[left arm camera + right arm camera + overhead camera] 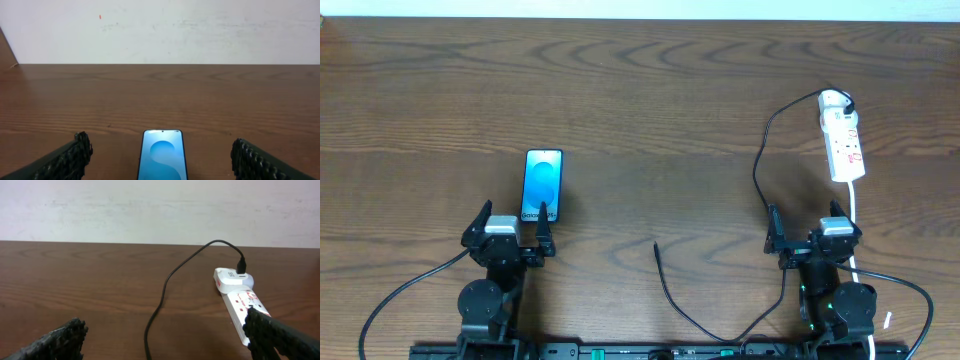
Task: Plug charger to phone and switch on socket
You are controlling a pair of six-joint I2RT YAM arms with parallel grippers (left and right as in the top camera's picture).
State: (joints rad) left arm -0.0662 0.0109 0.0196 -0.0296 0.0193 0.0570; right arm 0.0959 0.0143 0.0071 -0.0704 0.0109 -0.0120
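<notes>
Both stand spread and empty: left gripper [514, 214] facing the phone [542, 180], right gripper [805, 214] the socket [842, 140], likely staged to fetch the charger [657, 250] between them.

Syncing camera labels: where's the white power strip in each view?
Overhead: power strip upper right, beyond the right gripper.
Left wrist: not in it.
Right wrist: power strip lower right, near end hidden by that gripper.
Shared landmark: black charger cable leaving its far end.
</notes>
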